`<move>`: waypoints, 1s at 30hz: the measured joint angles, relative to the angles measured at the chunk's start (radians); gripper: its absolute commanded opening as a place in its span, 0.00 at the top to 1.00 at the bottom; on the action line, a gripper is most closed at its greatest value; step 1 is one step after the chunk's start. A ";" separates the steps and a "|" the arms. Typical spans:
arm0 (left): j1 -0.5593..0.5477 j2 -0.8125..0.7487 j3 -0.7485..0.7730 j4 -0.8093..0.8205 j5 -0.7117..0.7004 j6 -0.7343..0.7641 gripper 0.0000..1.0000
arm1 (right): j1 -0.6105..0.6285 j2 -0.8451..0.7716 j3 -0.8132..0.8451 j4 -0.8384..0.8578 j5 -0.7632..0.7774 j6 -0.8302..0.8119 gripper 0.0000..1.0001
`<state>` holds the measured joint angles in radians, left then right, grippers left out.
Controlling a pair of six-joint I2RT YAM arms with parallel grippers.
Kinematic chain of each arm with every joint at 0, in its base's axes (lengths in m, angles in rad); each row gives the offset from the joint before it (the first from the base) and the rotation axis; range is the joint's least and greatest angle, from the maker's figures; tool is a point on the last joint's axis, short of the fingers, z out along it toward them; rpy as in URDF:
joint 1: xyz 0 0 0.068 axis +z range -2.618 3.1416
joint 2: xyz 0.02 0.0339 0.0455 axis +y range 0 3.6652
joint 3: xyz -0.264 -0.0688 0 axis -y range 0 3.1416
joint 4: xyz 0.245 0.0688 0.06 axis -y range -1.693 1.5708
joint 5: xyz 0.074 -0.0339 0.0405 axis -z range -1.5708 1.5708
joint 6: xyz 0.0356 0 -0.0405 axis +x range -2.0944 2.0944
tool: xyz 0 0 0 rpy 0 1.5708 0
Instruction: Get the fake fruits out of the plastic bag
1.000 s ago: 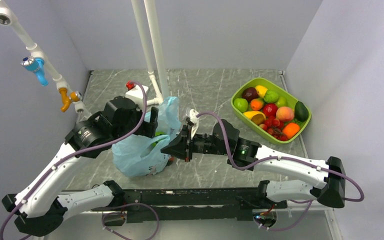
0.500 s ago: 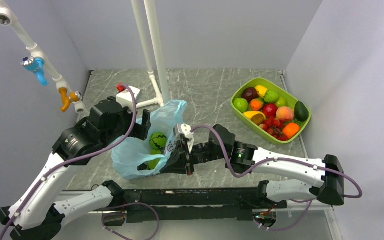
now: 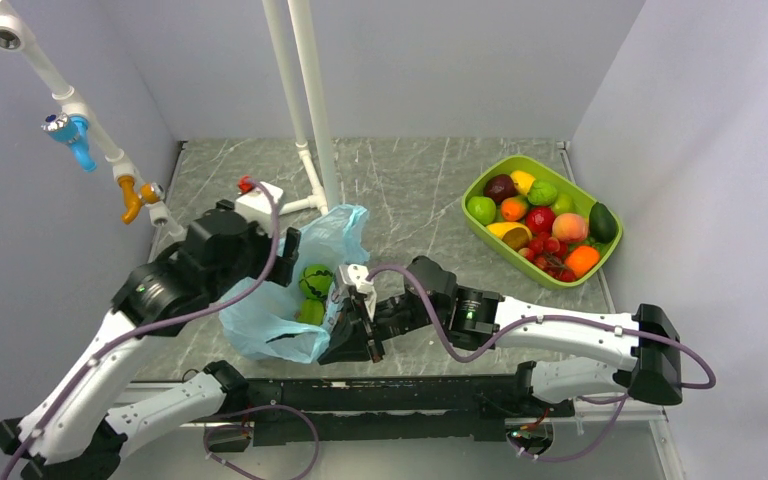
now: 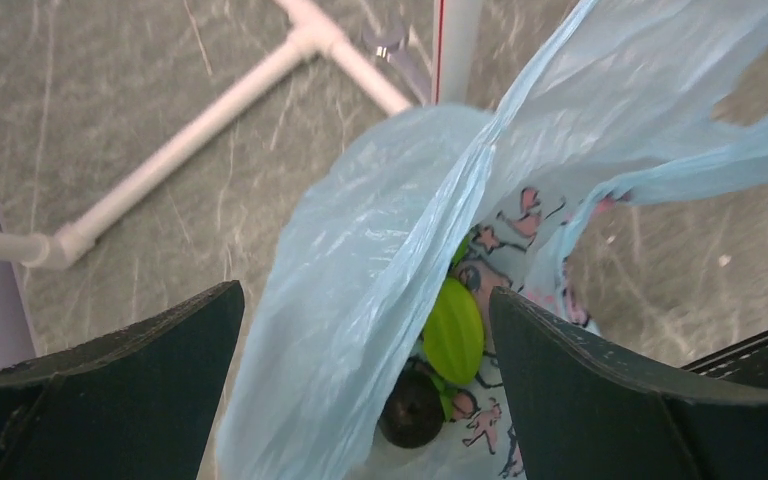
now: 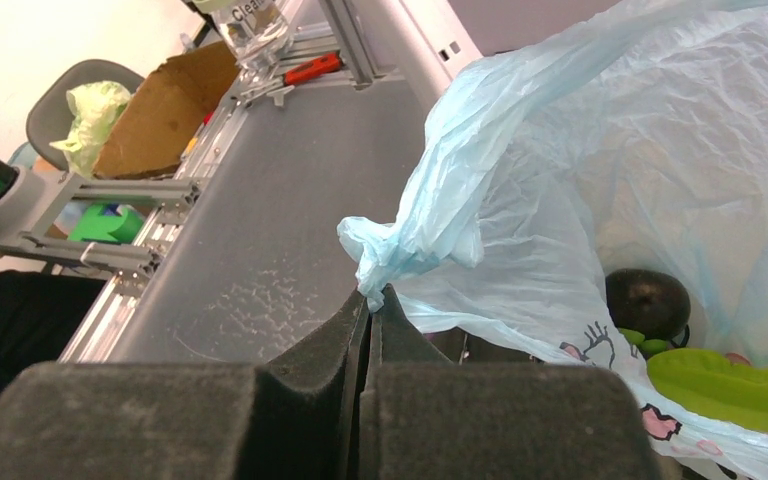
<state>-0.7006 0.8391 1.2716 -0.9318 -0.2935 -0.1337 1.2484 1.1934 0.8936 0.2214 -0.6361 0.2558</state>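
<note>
at least three glossy fake fruits (image 4: 453,330) in crinkly blue plastic bag (image 4: 360,230); right pincer (image 5: 368,295) clamped on bag; left pincer (image 4: 363,300) apart

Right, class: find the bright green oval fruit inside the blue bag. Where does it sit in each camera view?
Top external: the green oval fruit is left of centre, inside the open plastic bag, just below the striped melon.
Left wrist: lower centre, deep in the bag.
Right wrist: bottom right corner.
Shared landmark: the light-blue plastic bag around it.
</note>
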 measured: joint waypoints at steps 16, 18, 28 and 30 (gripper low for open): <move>0.291 0.172 0.018 0.078 -0.114 -0.017 1.00 | 0.083 0.137 0.193 -0.201 0.197 -0.197 1.00; 0.338 0.180 0.051 0.103 -0.092 -0.018 1.00 | 0.089 0.154 0.244 -0.259 0.239 -0.255 1.00; 0.389 0.124 0.008 0.185 0.127 -0.049 1.00 | 0.269 0.349 0.259 -0.225 0.380 -0.302 0.94; 0.389 0.097 -0.032 0.164 0.193 -0.052 1.00 | 0.277 0.395 0.220 -0.193 0.397 -0.271 0.69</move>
<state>-0.3115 0.9356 1.2400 -0.7681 -0.1009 -0.1860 1.5249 1.5883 1.1141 0.0284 -0.2394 -0.0154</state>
